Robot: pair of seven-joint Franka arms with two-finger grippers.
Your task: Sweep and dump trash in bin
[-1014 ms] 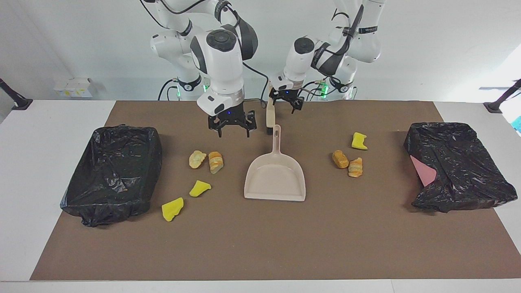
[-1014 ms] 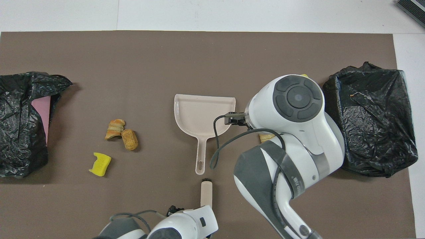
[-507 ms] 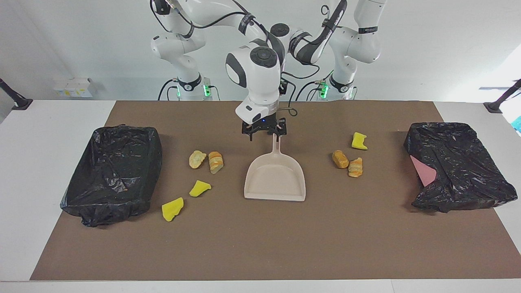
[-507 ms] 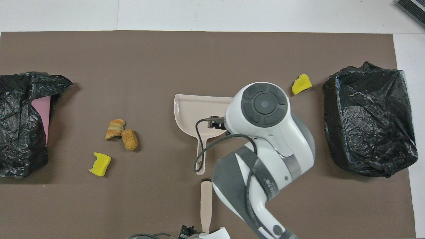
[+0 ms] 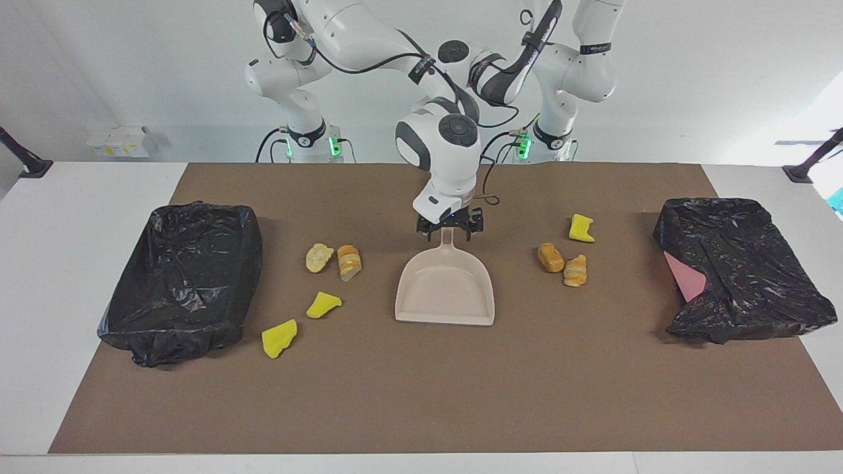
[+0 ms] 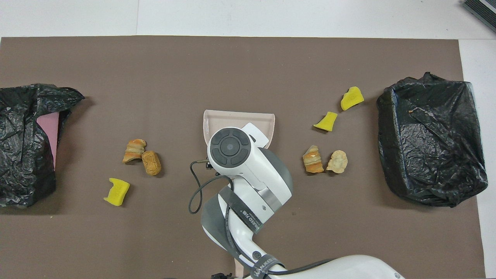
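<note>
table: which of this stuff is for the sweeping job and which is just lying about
For the job: yellow scraps, bread scraps, dustpan, brush, two bagged bins, right gripper over the dustpan handle.
Lying about: white boxes, black stand.

Strap (image 6: 243,214) on right arm (image 6: 248,182) carries printed lettering; too small to read; nothing else legible

I worked in a robotics lab. My two white arms (image 5: 369,39) were bolted at the edge of a plain white desk (image 5: 79,217) against a bare white wall (image 5: 691,79), with cables and green status lights (image 5: 332,146) at my bases, and a brown mat (image 5: 421,395) lay under my hand.
</note>
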